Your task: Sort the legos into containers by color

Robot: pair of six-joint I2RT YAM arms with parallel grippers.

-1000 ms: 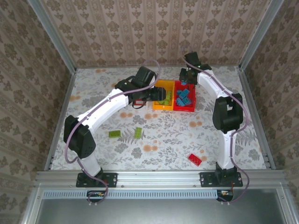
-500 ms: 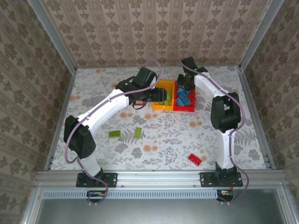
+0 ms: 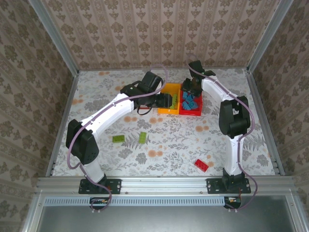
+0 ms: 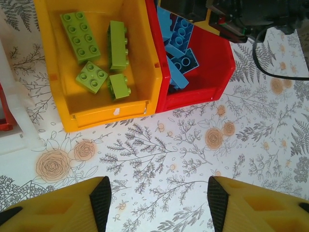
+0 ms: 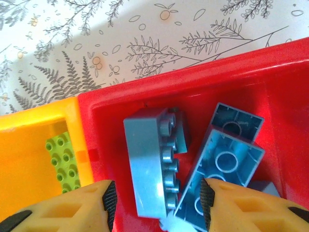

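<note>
Floral table cover (image 3: 169,140), damask walls (image 3: 159,29)

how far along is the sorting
Done: green bricks lie in the yellow bin, blue bricks in the red bin. In hand: nothing; left gripper and right gripper both have open jaws. To do: two loose green bricks and one red brick on the table.

Bin pair: touching side by side, far centre of your bench (image 3: 183,140).
Left-hand bin (image 4: 111,113): four bricks (image 4: 117,46) lying inside.
Right-hand bin (image 4: 212,82): brick heap (image 4: 181,46) inside.
Loose: two bricks (image 3: 118,138) before the bins, to your left; one brick (image 3: 202,165) near your right base.
</note>
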